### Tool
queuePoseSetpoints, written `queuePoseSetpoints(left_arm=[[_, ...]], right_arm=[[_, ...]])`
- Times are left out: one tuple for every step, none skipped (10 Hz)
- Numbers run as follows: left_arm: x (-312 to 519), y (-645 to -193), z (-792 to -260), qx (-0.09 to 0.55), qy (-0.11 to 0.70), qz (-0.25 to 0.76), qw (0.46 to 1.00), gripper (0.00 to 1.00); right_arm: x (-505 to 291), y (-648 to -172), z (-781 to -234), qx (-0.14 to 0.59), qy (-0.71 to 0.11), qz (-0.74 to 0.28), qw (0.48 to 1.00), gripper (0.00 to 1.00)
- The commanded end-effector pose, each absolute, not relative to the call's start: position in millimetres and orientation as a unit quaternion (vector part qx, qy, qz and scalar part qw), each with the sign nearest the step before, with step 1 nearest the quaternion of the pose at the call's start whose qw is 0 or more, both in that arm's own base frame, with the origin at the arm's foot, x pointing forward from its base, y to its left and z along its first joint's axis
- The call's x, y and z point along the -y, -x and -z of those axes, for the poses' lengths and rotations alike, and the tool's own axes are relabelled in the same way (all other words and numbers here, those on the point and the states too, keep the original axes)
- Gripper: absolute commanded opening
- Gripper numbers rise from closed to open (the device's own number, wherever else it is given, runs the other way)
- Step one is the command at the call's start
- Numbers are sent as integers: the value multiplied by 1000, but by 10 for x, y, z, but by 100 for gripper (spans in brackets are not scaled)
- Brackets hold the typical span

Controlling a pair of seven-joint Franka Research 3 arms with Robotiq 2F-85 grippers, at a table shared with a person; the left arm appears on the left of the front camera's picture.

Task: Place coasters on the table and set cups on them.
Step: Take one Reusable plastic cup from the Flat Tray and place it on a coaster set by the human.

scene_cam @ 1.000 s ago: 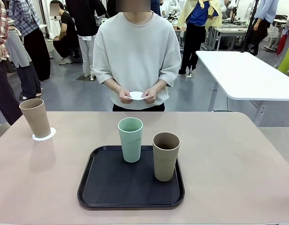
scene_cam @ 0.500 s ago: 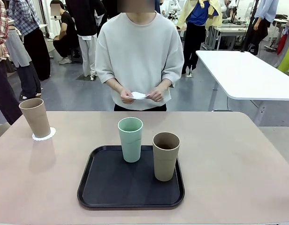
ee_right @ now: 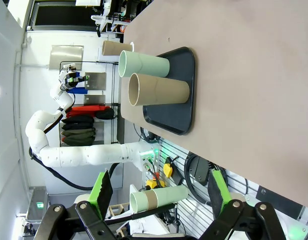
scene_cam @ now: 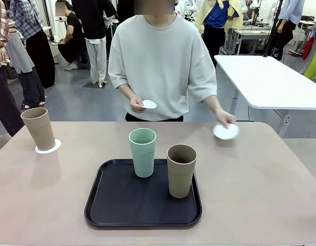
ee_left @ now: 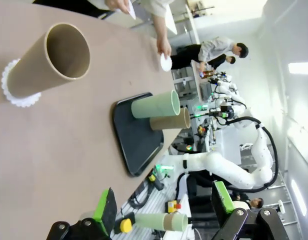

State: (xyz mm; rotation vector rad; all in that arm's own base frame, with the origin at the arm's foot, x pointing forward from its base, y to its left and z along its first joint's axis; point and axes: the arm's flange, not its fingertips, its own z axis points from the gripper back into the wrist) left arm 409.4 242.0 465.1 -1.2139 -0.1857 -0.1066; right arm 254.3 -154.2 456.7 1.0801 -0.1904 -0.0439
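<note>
In the front view, the person's one hand [scene_cam: 223, 119] is holding the far-right coaster [scene_cam: 225, 131] at the table [scene_cam: 260, 174], close to its far edge. The other hand [scene_cam: 136, 105] is holding a second coaster [scene_cam: 148, 104] in front of the torso. The left tan cup [scene_cam: 39, 128] is standing on the left coaster [scene_cam: 47, 147] near the far-left corner. The mint cup [scene_cam: 142, 152] and the right tan cup [scene_cam: 181, 170] are standing apart on the black tray [scene_cam: 122, 205] by the near edge, with bare tabletop lying on both sides.

In the left wrist view, the left gripper [ee_left: 164, 207] is hanging empty, its 2 fingers spread wide.

In the right wrist view, the right gripper [ee_right: 160, 192] is likewise gaping wide and empty, with bare tabletop stretching beside the tray.
</note>
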Motion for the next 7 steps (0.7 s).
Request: queuePoseSetpoints(left_arm=[[-2419,-4072,-4670,91,572,49,814,100],[-2419,-4072,-4670,91,572,49,814,100],[-2419,-4072,-4670,91,572,49,814,100],[-2419,-4072,-4670,91,572,49,814,100],[-2419,-4072,-4670,91,572,49,814,100],[-2419,-4072,-4670,91,572,49,814,100],[-2419,-4072,-4670,91,572,49,814,100]], right_arm=[[1540,-2545,-4572,93,-520,17,849,100],[1540,-2545,-4572,93,-520,17,849,100],[1540,-2545,-4572,93,-520,17,849,100],[1540,-2545,-4572,93,-520,17,849,100],[1540,-2545,-4572,93,-520,17,849,100],[1540,-2545,-4572,93,-520,17,849,100],[1540,-2545,-4572,93,-520,17,849,100]])
